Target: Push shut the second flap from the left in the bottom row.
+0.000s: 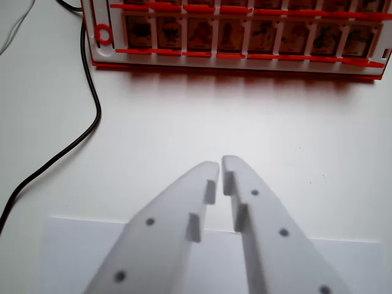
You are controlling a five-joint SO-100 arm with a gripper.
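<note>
White pincer (220,164) nearly closed, white table (294,122), black cable (86,131)

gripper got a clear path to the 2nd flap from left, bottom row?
Probably yes. The gripper sits back from the red-and-white board with only bare white table between them. The black cable runs off to the wrist view's left, outside that line. The second flap faces it, unblocked.
</note>
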